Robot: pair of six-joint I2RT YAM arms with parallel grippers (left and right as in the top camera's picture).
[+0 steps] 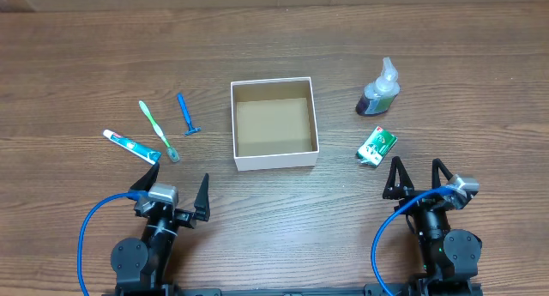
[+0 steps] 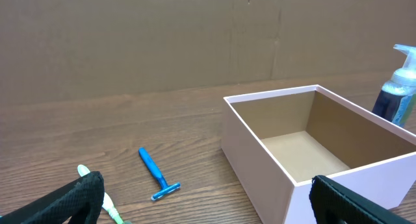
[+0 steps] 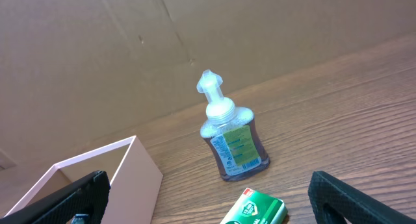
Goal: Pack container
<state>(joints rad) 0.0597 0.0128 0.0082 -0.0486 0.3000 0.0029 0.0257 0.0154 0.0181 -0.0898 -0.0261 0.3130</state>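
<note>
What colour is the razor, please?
Blue; the razor shows best in the left wrist view.

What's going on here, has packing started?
Nothing is packed yet. The container sits empty in the middle of the table. A toothbrush, razor and toothpaste tube lie to its left. A pump bottle and green pack sit to its right. The left gripper and right gripper are both open and hold nothing, near the table's front edge.
</note>
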